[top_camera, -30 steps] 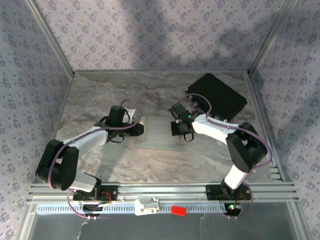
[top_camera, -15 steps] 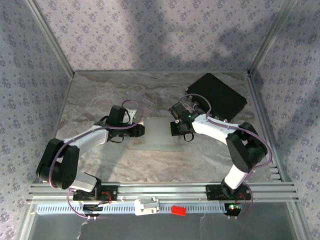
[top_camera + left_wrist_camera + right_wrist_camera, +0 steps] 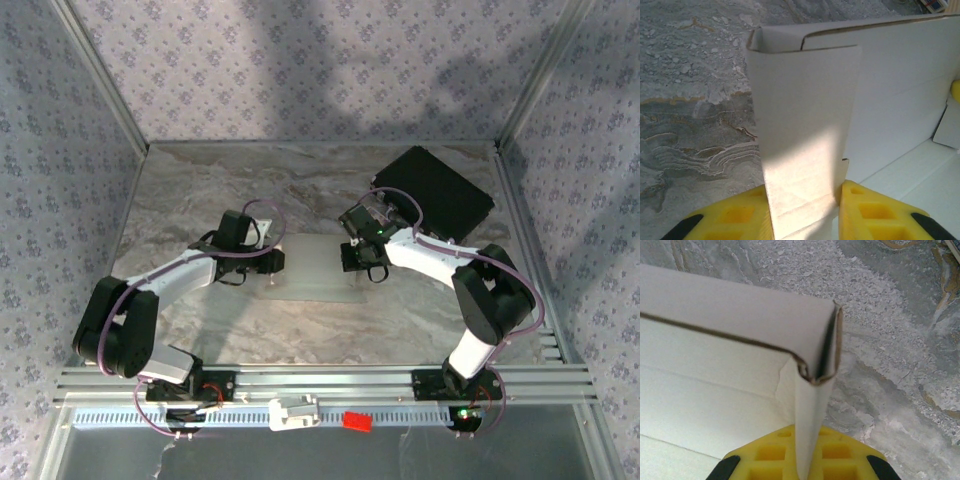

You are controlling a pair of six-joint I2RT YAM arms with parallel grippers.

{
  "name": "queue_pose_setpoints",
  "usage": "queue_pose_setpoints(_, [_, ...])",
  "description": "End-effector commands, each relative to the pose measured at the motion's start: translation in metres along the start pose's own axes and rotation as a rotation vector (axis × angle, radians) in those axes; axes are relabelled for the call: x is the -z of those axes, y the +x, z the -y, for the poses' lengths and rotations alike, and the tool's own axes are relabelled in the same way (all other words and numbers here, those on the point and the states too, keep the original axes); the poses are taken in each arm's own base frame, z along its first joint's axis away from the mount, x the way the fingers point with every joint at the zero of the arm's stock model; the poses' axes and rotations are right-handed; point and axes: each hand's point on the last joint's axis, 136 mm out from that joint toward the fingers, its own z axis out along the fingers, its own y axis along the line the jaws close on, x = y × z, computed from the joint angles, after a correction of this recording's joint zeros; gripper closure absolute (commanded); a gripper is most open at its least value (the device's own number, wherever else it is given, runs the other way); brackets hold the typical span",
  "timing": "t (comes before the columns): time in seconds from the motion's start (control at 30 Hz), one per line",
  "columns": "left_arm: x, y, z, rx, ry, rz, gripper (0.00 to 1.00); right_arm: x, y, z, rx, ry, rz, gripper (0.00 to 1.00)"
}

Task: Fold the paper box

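The right gripper [image 3: 805, 452] pinches the paper box [image 3: 318, 268] at a corner flap. The left gripper [image 3: 802, 205] straddles another flap, its grip unclear.

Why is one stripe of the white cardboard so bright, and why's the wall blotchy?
Left wrist view: light falls in a bright band across the paper box flap, the rest shaded. Top external view: big soft shadows darken the back wall.

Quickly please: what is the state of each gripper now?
Left gripper: a flap of the paper box stands between its fingers; clamped or not, cannot tell.
Right gripper: shut on a paper box flap.
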Motion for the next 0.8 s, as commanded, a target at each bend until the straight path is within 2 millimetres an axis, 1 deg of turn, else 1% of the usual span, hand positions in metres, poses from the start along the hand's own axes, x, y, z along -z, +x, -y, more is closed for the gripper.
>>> queue_pose_setpoints(0.0, [0.006,-0.017,0.023,-0.054,0.088,0.045,0.72,0.009,-0.003,-0.021,0.043,-0.092,0.009,1.00])
queue_pose_setpoints(0.07, [0.007,-0.018,0.025,-0.053,0.091,0.044,0.72,0.009,-0.003,-0.021,0.041,-0.093,0.008,1.00])
queue_pose_setpoints(0.1, [0.008,-0.018,0.026,-0.053,0.091,0.046,0.70,0.008,-0.003,-0.022,0.043,-0.094,0.007,1.00])
queue_pose_setpoints(0.17, [0.010,-0.021,0.030,-0.057,0.098,0.052,0.60,0.008,-0.002,-0.022,0.044,-0.093,0.003,1.00])
queue_pose_setpoints(0.23, [0.014,-0.025,0.036,-0.062,0.114,0.065,0.54,0.007,-0.001,-0.021,0.043,-0.088,-0.001,1.00])
queue_pose_setpoints(0.37, [0.030,-0.031,0.048,-0.064,0.169,0.089,0.52,0.004,0.001,-0.016,0.031,-0.086,-0.013,1.00])
queue_pose_setpoints(0.53, [0.052,-0.027,0.052,-0.062,0.230,0.040,0.48,0.006,-0.001,-0.006,0.021,-0.115,-0.021,1.00])
queue_pose_setpoints(0.63, [0.060,-0.023,0.048,-0.073,0.216,0.029,0.47,0.010,-0.005,-0.004,0.024,-0.134,-0.016,1.00])
queue_pose_setpoints(0.77, [0.065,-0.022,0.045,-0.065,0.230,0.023,0.46,0.013,-0.008,-0.003,0.014,-0.151,-0.013,1.00])
